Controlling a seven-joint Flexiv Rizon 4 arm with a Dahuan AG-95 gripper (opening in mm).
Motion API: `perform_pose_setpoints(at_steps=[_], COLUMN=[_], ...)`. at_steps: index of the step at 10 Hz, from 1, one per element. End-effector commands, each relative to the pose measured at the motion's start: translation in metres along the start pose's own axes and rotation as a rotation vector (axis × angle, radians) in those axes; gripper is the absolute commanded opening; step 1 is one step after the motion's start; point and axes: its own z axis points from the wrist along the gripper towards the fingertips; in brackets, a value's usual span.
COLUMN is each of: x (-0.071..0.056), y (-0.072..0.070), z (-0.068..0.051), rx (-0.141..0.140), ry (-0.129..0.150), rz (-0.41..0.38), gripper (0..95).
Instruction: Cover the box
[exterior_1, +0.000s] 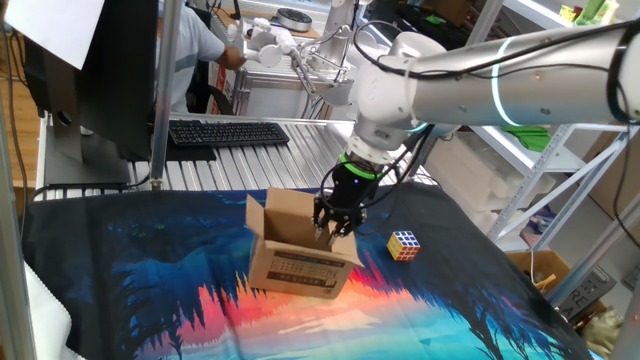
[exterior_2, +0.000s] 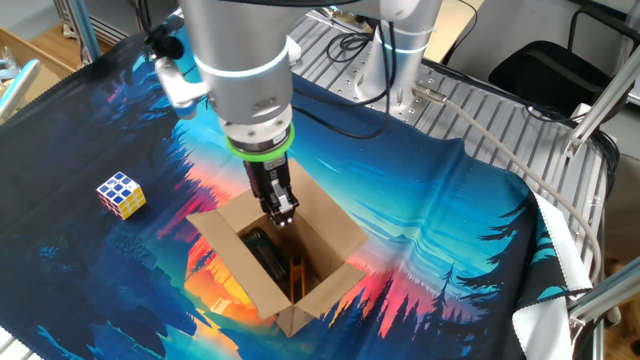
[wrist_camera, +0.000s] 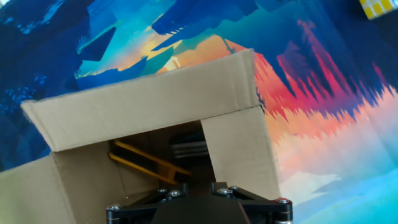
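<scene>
My gripper (exterior_2: 281, 214) sits over the open brown cardboard box (exterior_2: 335, 236); small multicoloured Rubik's cube (exterior_2: 121, 194) lies well apart from box, on the cloth.

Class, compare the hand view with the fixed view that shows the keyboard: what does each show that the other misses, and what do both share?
Only the hand view shows inside the box: a yellow-and-black object and something dark. Only the fixed view shows the keyboard, the whole arm, the pincer at the box's rim and the printed side. Both show the open box, the painted cloth and the Rubik's cube.
</scene>
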Motion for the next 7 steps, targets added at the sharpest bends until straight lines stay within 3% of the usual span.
perform_pose_setpoints(at_steps=[1, 7], x=[-0.0007, -0.0012], y=[-0.0018, -0.0013], z=[0.0020, 0.0119], rx=[-0.003, -0.011], ry=[-0.007, -0.024], rz=[-0.002, 0.005], gripper=[19.0, 19.0])
